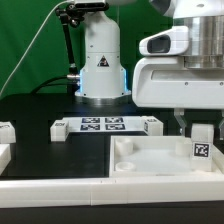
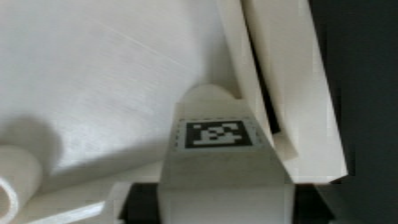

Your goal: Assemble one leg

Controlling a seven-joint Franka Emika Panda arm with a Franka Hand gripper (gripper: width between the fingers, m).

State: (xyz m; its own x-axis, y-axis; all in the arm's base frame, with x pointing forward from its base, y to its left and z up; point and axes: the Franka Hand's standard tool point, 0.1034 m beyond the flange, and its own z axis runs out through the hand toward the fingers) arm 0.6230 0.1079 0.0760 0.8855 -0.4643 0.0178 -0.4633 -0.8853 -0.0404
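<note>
Leg (image 1: 201, 146) upright, clamped between closed fingers (image 1: 181, 121), over white tray (image 1: 150, 160).

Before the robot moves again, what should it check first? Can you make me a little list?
1. Is the leg in the gripper? Ok: the fingers sit on both sides of it.
2. Is the leg standing straight? Ok in the exterior view.
3. Is the leg over the big white tray? Ok: it is at the tray's corner on the exterior view's right.
4. Is the leg lined up with a corner hole? Cannot tell: the leg hides the spot below it.
5. Is the tag on the leg easy to see? Ok in the wrist view.
</note>
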